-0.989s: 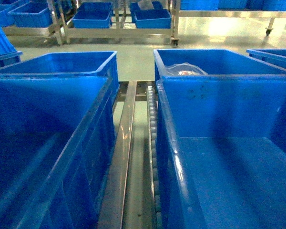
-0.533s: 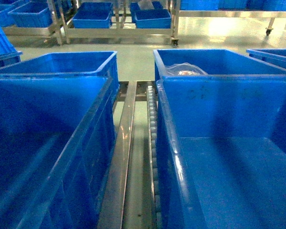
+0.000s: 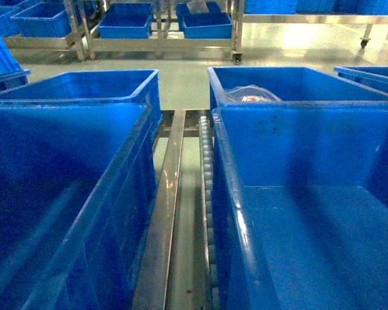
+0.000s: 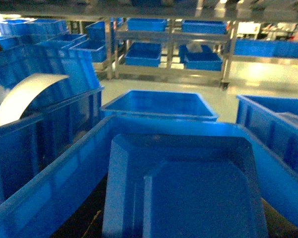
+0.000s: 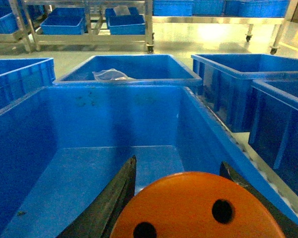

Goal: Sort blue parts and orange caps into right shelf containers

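An orange cap [image 5: 196, 208] with two small holes in its flat end face fills the bottom of the right wrist view. My right gripper [image 5: 178, 163] is shut on it, one dark finger [image 5: 114, 198] on each side. It hangs over the near right shelf container [image 5: 114, 114], a big blue crate [image 3: 310, 129] with a bare floor. A blue part [image 4: 188, 183], flat and tray-like, sits between the dark fingers of my left gripper [image 4: 184, 220], above another blue crate [image 4: 74, 168]. Neither gripper shows in the head view.
A roller rail [image 3: 207, 194] and steel beam [image 3: 168, 194] run between the left crate [image 3: 64, 161] and the right crates. The far right crate holds a clear plastic bag [image 3: 249, 95]. More crates [image 5: 248, 74] stand to the right. Steel racks with blue bins [image 3: 126, 22] line the back.
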Motion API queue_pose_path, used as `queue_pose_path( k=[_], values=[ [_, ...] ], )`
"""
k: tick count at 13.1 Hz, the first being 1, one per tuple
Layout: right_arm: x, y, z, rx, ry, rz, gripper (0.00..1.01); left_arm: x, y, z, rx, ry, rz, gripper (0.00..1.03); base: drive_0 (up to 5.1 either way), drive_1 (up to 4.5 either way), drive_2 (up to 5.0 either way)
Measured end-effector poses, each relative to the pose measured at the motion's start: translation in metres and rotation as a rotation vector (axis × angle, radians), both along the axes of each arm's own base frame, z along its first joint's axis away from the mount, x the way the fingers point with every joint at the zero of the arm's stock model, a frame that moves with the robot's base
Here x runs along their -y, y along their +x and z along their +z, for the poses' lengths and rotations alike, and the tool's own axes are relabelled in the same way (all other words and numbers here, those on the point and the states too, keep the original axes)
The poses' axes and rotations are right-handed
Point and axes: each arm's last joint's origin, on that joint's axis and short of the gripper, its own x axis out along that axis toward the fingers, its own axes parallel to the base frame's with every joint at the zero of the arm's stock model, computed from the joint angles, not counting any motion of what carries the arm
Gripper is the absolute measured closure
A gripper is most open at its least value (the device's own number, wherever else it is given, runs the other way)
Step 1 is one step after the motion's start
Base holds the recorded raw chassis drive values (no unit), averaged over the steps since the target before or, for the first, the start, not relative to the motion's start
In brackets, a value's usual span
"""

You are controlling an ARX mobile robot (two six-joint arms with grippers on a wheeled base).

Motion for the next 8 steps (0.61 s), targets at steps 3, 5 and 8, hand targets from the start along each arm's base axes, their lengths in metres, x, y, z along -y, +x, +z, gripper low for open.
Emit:
queue_pose_path(
  k=[3,5,8],
  values=[
    [-0.010,0.001,0.002,-0.009,0.016,0.046,0.58,-0.002,0.001,0.001,0.012,-0.029,0.086,0.59,0.0,0.00,0.0],
    [-0.017,0.004,0.025,0.062,0.029,0.100,0.58,0.001,0.015,0.006,0.010,-0.031,0.054,0.59,0.0,0.00,0.0],
    [-0.022,0.040,0.059,0.133,0.027,0.152,0.58,0.010,0.062,0.043,-0.018,-0.067,-0.069,0.59,0.0,0.00,0.0]
  ],
)
